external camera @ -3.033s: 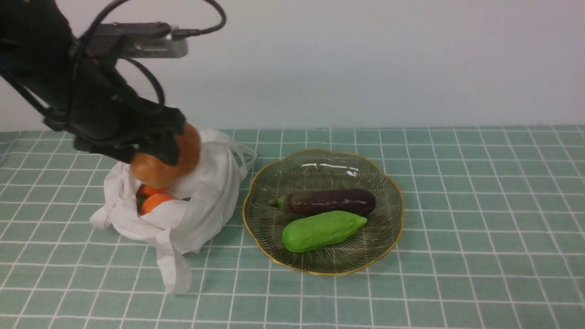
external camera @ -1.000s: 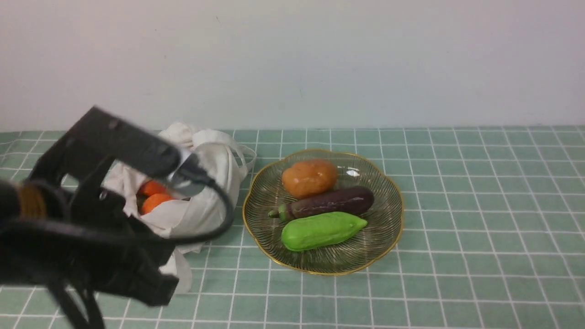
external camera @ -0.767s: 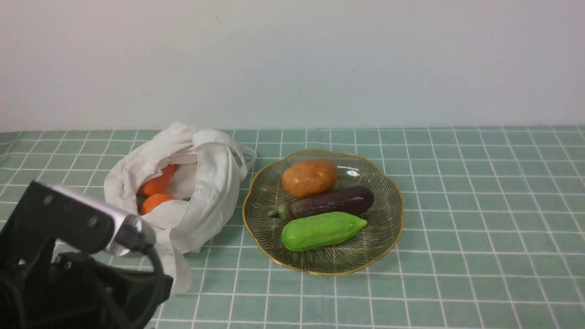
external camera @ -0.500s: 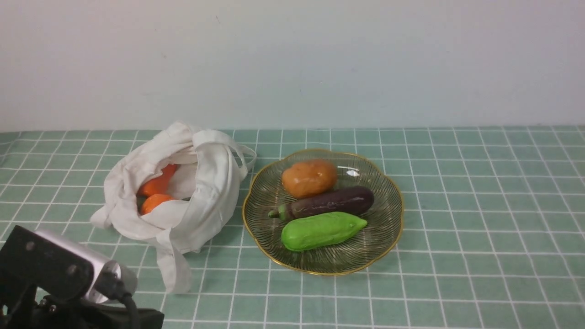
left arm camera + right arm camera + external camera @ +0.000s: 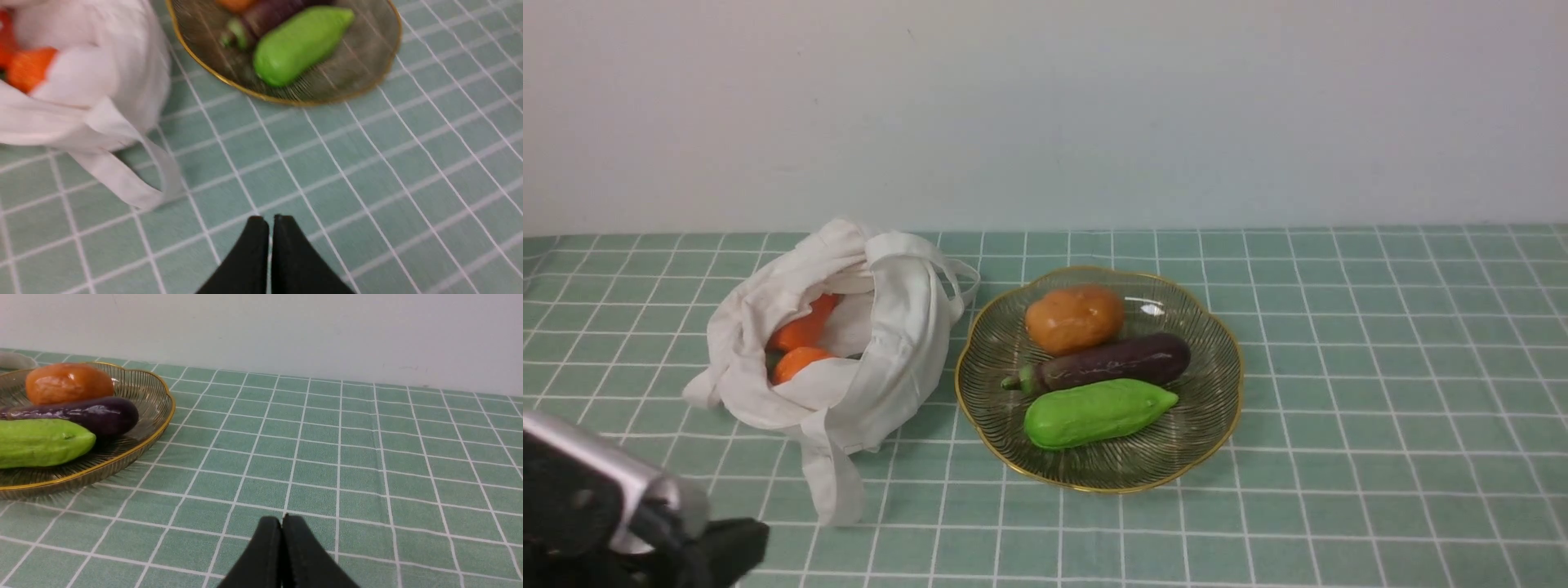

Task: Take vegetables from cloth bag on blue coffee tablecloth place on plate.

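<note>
The white cloth bag (image 5: 882, 343) lies slumped on the blue coffee tablecloth (image 5: 1380, 367), mouth open, with two orange carrot vegetables (image 5: 799, 333) showing inside. To its right, the tan potato (image 5: 1074, 318) rests at the back of the glass plate (image 5: 1232, 408). My left gripper (image 5: 269, 218) is shut and empty, well above bare cloth, on the near side of the bag's handle (image 5: 122, 183). Only that arm's wrist (image 5: 596, 514) shows in the front view, at the near left corner. My right gripper (image 5: 281, 517) is shut and empty over cloth to the right of the plate (image 5: 163, 416).
On the plate, in front of the potato, lie a dark purple eggplant (image 5: 1115, 362) and a bright green gourd (image 5: 1094, 412). A pale wall (image 5: 1094, 114) closes the far edge of the cloth. A bag handle (image 5: 837, 490) trails toward the front edge.
The potato, held above the bag three seconds ago, lies on the plate. Over the last second my left arm has drawn back and down to the near left corner.
</note>
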Action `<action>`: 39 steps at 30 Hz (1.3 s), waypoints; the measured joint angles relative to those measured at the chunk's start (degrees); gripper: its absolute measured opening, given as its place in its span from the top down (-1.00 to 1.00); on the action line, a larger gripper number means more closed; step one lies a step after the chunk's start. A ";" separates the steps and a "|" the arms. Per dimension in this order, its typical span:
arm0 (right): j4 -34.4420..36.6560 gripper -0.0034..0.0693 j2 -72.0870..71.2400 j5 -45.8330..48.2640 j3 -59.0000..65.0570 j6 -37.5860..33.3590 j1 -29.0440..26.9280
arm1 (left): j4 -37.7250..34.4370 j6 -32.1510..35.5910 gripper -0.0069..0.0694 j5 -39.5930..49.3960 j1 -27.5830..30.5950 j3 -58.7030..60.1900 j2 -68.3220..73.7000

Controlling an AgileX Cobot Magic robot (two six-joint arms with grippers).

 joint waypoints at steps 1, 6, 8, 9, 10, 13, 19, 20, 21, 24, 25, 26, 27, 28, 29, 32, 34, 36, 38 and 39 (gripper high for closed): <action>0.00 0.95 0.00 0.00 0.00 0.00 0.00 | 1.92 -2.23 0.84 -1.53 2.03 1.44 -2.75; 0.00 0.95 0.00 0.00 0.00 0.00 0.00 | 5.85 -5.90 0.84 -4.30 11.71 8.13 -14.31; 0.00 0.95 0.00 0.00 0.00 0.00 0.00 | 7.12 -6.17 0.84 -4.50 16.42 12.66 -20.16; 0.00 0.95 0.00 0.00 0.00 0.00 0.00 | 7.36 -6.17 0.84 -4.50 17.98 14.34 -22.19; 0.00 0.95 0.00 0.00 0.00 0.00 0.00 | 7.43 -6.17 0.84 -4.50 18.53 14.97 -22.94; 0.00 0.95 0.00 0.00 0.00 0.00 0.00 | 7.75 -6.17 0.84 -4.55 21.64 19.87 -27.91; 0.00 0.95 0.00 0.00 0.00 0.00 0.00 | 7.88 -6.17 0.84 -5.29 22.41 24.56 -32.11; 0.00 0.95 0.00 0.00 0.00 0.00 0.00 | 8.02 -6.17 0.84 -5.85 22.41 25.49 -32.33; 0.00 0.95 0.00 -0.02 0.00 0.00 0.00 | 8.02 -6.17 0.84 -6.94 22.41 25.65 -32.33; 0.00 0.95 0.00 -0.02 0.00 0.00 0.00 | 8.02 -6.17 0.84 -7.77 22.41 25.80 -32.33; 0.00 0.95 0.00 -0.02 0.00 0.00 0.00 | 8.02 -6.17 0.84 -7.94 22.46 25.87 -32.33; 0.00 0.95 0.00 -0.02 0.00 0.00 0.00 | 8.02 -6.17 0.84 -8.02 22.46 25.87 -32.33; 0.00 0.95 0.00 -0.02 0.00 0.00 0.00 | 8.02 -6.17 0.84 -8.26 22.65 25.92 -32.33; 0.00 0.95 0.00 -0.02 0.00 0.00 0.00 | 8.02 -6.17 0.84 -8.36 22.90 25.92 -32.33; 0.00 0.95 0.00 -0.02 0.00 0.00 0.00 | 8.02 -6.17 0.84 -8.42 23.31 25.96 -32.33; 0.00 0.95 0.00 -0.02 0.00 0.00 0.00 | 8.02 -6.17 0.84 -8.59 23.95 25.98 -32.33; 0.00 0.95 0.00 -0.02 0.00 0.00 0.00 | 8.02 -6.17 0.84 -8.64 24.08 25.98 -32.33; 0.00 0.95 0.00 -0.02 0.00 0.00 0.00 | 8.02 -6.17 0.84 -8.64 24.08 25.98 -32.33; 0.00 0.95 0.00 -0.02 0.00 0.00 0.00 | 7.96 -6.17 0.84 -8.64 24.08 25.98 -32.33; 0.00 0.95 0.00 -0.02 0.00 0.00 0.00 | 7.96 -6.17 0.84 -8.64 24.08 25.98 -32.33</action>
